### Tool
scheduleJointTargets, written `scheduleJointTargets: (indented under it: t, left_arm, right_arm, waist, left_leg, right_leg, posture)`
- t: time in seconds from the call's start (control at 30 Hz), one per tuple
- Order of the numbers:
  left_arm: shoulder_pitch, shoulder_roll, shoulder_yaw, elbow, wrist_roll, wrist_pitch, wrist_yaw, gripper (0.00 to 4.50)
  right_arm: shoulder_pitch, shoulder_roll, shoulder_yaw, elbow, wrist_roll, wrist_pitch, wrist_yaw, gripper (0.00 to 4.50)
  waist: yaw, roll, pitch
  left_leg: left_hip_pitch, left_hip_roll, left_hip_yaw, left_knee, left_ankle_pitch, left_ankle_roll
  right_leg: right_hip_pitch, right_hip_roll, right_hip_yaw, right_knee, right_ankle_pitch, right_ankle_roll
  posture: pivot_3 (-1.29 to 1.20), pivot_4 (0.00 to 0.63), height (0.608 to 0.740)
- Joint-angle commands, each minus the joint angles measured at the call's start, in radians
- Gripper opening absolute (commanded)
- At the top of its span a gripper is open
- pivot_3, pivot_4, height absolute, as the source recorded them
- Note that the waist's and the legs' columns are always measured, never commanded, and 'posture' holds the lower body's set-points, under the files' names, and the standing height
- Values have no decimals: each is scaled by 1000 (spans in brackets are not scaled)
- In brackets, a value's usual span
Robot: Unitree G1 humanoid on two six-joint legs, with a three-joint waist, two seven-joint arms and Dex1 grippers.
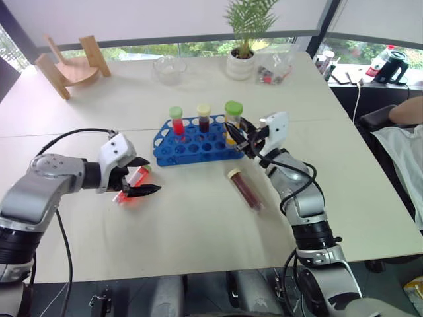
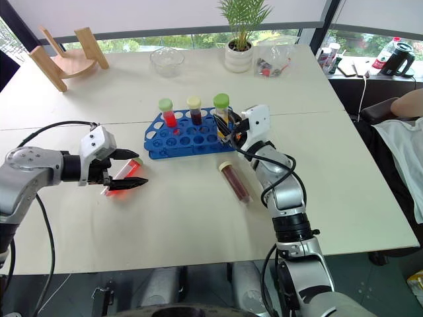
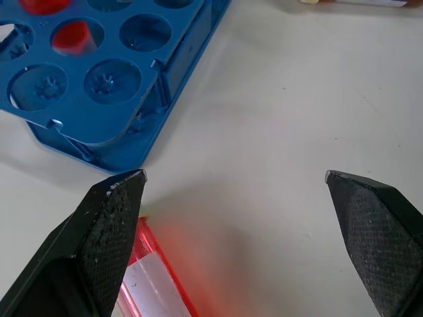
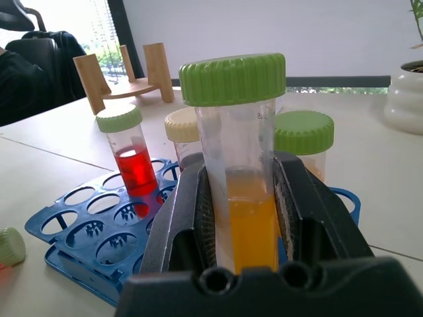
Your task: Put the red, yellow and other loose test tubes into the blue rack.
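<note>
Clamping a clear green-capped tube of yellow liquid (image 4: pixel 243 178) upright, the right end effector (image 1: pixel 239 139) poises it over the bright blue plastic rack (image 1: pixel 198 142) for seating. Spread wide, the left end effector (image 1: pixel 141 176) brackets a loose red tube (image 1: pixel 134 180) lying on the tabletop (image 1: pixel 198 231), ready to grasp.

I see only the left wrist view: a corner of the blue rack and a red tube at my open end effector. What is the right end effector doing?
Observer: The right end effector is shut on a green-capped tube of yellow liquid, upright at the blue rack.
Operator: Are other loose tubes left?
Observer: Yes, a dark tube with a pale cap lies on the table, between the rack and the right arm.
</note>
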Motion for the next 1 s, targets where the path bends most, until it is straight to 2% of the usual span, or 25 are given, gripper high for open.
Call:
scheduleJointTargets:
  t: [0.03, 0.8, 1.0]
  left_arm:
    - [-23, -1, 7, -8, 10, -10, -1, 4500]
    - [-47, -21, -8, -7, 29, -5, 2, 4500]
    - [-45, -14, 3, -17, 20, 4, -6, 4500]
  right_arm:
    - [19, -8, -4, 33, -12, 3, -5, 810]
    - [37, -11, 6, 43, -17, -16, -13, 810]
    - [74, -41, 3, -93, 2, 70, 2, 3708]
  waist:
    - [0, 0, 0]
    - [2, 0, 0]
    - [0, 0, 0]
  left_leg:
    - [0, 0, 0, 0, 0, 0]
    - [0, 0, 0, 0, 0, 0]
    - [0, 0, 0, 0, 0, 0]
  right_leg:
    - [0, 0, 0, 0, 0, 0]
    - [0, 0, 0, 0, 0, 0]
    - [0, 0, 0, 0, 0, 0]
  posture:
    - [0, 150, 740]
    - [0, 150, 740]
    - [0, 150, 740]
